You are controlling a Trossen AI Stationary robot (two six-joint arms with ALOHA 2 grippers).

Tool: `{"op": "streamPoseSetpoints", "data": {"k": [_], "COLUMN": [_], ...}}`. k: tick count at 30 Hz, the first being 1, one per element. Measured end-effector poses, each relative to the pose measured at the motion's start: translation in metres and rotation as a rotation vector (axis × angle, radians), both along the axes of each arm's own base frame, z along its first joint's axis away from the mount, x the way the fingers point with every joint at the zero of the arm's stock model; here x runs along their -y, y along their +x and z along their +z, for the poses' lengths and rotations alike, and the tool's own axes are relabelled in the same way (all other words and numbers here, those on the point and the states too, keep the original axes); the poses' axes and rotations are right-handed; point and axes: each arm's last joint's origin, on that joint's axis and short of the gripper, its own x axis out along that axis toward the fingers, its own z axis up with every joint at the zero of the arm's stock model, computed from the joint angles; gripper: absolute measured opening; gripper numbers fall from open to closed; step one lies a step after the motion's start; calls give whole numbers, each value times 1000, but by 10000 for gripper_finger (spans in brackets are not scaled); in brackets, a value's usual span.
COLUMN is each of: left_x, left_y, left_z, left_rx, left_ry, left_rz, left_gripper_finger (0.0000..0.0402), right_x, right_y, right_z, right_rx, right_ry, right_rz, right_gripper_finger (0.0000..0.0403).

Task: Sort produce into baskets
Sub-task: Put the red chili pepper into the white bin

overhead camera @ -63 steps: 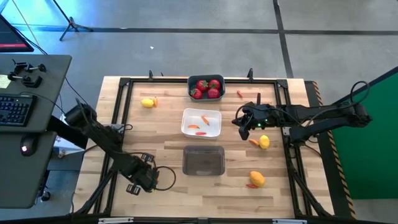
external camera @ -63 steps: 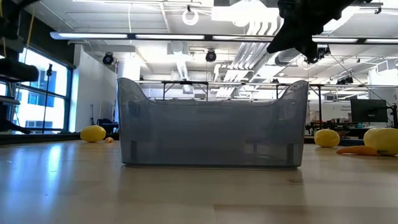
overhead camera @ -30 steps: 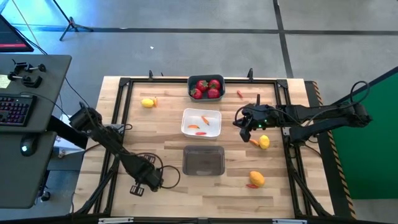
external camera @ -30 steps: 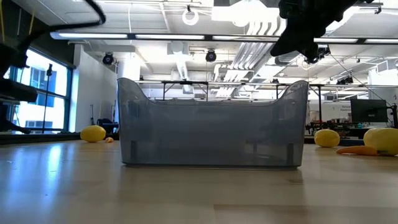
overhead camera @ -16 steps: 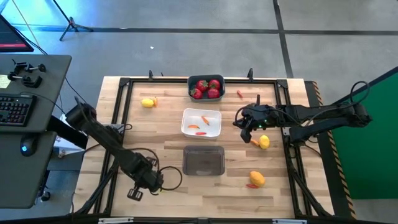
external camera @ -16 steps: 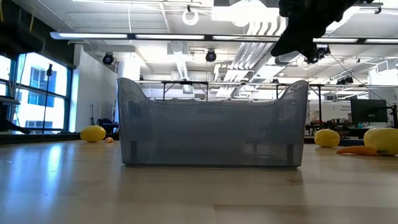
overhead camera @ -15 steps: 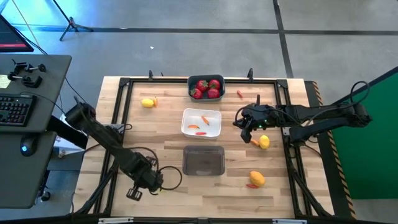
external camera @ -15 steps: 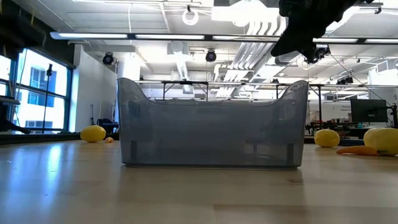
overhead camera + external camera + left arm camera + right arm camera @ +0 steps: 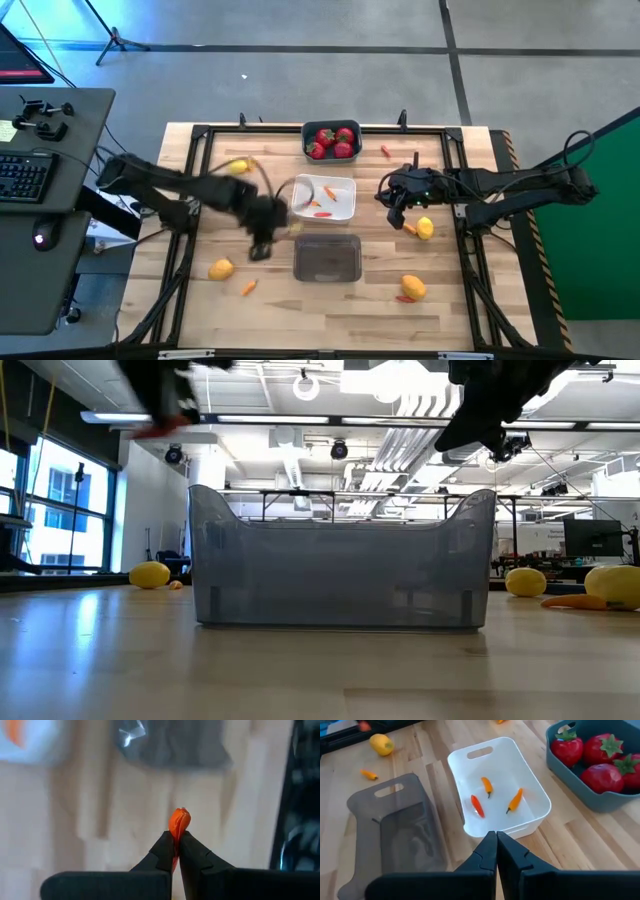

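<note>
My left gripper [image 9: 260, 247] is blurred, in the air just left of the white basket [image 9: 323, 197] and the translucent grey basket [image 9: 327, 258]. It is shut on a small orange-red chili pepper [image 9: 179, 821]. My right gripper [image 9: 392, 210] hovers right of the white basket, shut and empty [image 9: 496, 840]. The white basket holds three small chili peppers. The blue basket [image 9: 331, 141] holds strawberries. Lemons [image 9: 221, 268] [image 9: 425, 228] [image 9: 413, 287] and loose chili peppers lie on the table. My left gripper pinches the chili pepper between its two fingertips [image 9: 167, 847]. The pepper's free end [image 9: 180, 817] sticks out past the tips. The pepper is lifted clear of the table. The part between the fingers is hidden by them.
A fourth lemon [image 9: 237, 165] lies at the far left under the blurred arm. A black frame rail [image 9: 195, 170] runs round the tabletop. The grey basket [image 9: 340, 555] fills the low view. A desk with a keyboard [image 9: 25, 175] stands left of the table.
My left gripper has swung fast from the table's near-left part up and toward the far right, to beside the white and grey baskets, carrying the chili pepper. A lemon and a chili pepper now show where the arm was. My right arm has kept still.
</note>
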Motion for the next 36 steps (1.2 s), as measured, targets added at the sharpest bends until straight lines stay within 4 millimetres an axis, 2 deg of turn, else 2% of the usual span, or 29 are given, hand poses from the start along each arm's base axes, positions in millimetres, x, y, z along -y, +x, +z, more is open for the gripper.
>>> {"op": "streamPoseSetpoints", "data": {"k": [9,15,18,22,31,36], "left_x": [-94,-132,-144,-156,-165,-165], "left_y": [63,93,99,103,111,115], "left_z": [-14,-38,-58,-80,-105,-114], "left_rx": [256,289,240,191,185,181], "left_ry": [68,113,115,31,12,-13], "left_rz": [265,286,281,268,239,254], "left_gripper_finger": [0,0,0,0,0,14], "right_x": [16,28,34,43,62,72], "right_y": [-1,-1,0,2,10,10], "right_z": [0,-1,-2,-7,-23,-26], "right_rx": [-2,-1,-7,-18,-74,-89], "right_ry": [-15,2,13,54,100,111], "right_rz": [-65,-137,-170,-243,-359,-368], "right_gripper_finger": [0,0,0,0,0,0]}}
